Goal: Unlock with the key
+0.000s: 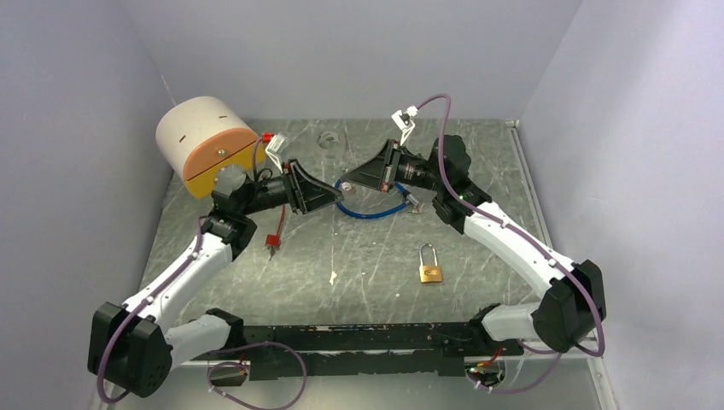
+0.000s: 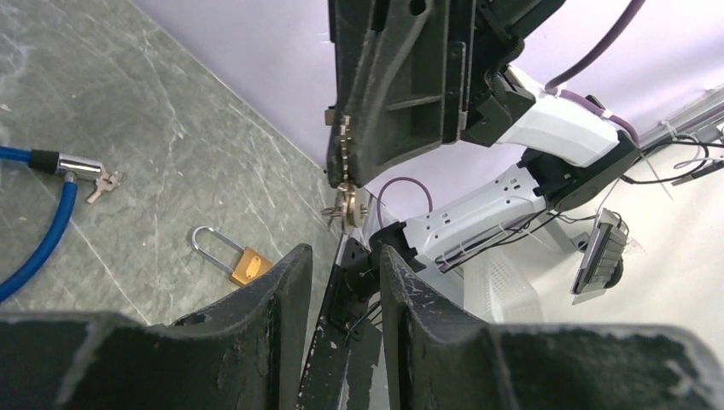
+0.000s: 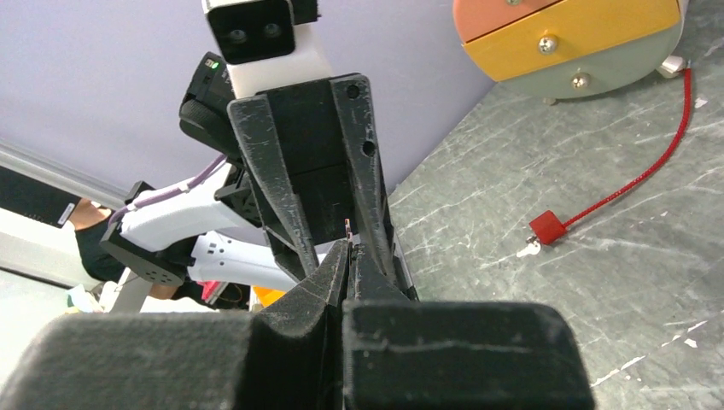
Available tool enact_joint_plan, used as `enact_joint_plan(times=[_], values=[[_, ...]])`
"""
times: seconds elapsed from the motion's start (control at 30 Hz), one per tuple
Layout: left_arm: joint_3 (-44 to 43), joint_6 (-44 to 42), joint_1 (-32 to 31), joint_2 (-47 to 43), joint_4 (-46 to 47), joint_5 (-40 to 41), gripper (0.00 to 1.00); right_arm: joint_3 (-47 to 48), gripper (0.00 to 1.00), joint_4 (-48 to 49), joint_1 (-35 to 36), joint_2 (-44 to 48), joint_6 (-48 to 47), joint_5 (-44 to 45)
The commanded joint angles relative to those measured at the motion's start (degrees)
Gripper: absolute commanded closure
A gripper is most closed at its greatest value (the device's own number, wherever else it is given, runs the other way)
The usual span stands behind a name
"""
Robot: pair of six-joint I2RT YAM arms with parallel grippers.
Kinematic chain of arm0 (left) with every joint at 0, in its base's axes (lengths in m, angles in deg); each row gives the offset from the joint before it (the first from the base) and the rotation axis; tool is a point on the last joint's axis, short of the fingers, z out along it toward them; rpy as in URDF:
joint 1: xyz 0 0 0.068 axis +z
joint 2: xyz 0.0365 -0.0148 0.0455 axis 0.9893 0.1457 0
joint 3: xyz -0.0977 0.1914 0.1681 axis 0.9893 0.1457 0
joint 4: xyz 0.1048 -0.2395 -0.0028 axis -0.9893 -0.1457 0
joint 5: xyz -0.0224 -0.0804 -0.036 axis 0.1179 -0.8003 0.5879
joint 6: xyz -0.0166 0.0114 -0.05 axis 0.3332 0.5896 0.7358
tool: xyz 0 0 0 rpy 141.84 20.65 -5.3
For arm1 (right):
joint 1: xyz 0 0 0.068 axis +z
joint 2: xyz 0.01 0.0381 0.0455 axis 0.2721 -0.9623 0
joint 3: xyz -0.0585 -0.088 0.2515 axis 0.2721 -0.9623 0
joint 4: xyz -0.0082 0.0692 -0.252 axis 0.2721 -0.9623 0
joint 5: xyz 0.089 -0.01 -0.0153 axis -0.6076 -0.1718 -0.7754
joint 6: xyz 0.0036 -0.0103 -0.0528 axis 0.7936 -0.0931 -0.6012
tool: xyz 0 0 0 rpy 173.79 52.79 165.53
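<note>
**Two sets of jaws meeting mid-air, the right holding the key [image 2: 346, 203]**

Nearest you, the brass padlock [image 1: 431, 272] is lying flat on the table [image 1: 367, 286], well apart from the key. Above mid-table, your right gripper [image 1: 348, 183] is pinching the key between closed jaws. Your left gripper [image 1: 331, 196] is facing it, jaws standing narrowly apart, the key just beyond its fingertips [image 2: 286, 282]. Behind them, a blue cable lock [image 1: 371, 212] is lying looped.

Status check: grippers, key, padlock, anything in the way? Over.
Right gripper shut on key, mid-air. Left gripper open, facing it, not gripping. Brass padlock lies on table, untouched. Nothing on it; blue cable lock lies apart.
</note>
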Motion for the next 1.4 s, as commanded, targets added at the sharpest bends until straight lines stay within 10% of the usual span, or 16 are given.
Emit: enact_joint_plan(times=[0.0,0.87,1.07,1.37], values=[[-1.5,-2.1,-0.1,-1.5,1.7,0.3,0.62,-0.2,1.0,2.3,0.1,0.1,-0.8,0.4],[-3.1,1.4,-0.1,1.3,4.9,0.1,0.97,-2.1,1.0,5.2,0.2,-0.8,0.0,-3.4],[-3.8,-2.3,-0.1,-0.2,-0.1,1.6,0.98,-1.8,0.44,-1.5,0.0,2.5,-4.3,3.8],[-4.4,-2.2,-0.1,-0.6,-0.4,1.5,0.98,-6.7,0.5,4.6,-0.9,7.7,-3.9,6.4]])
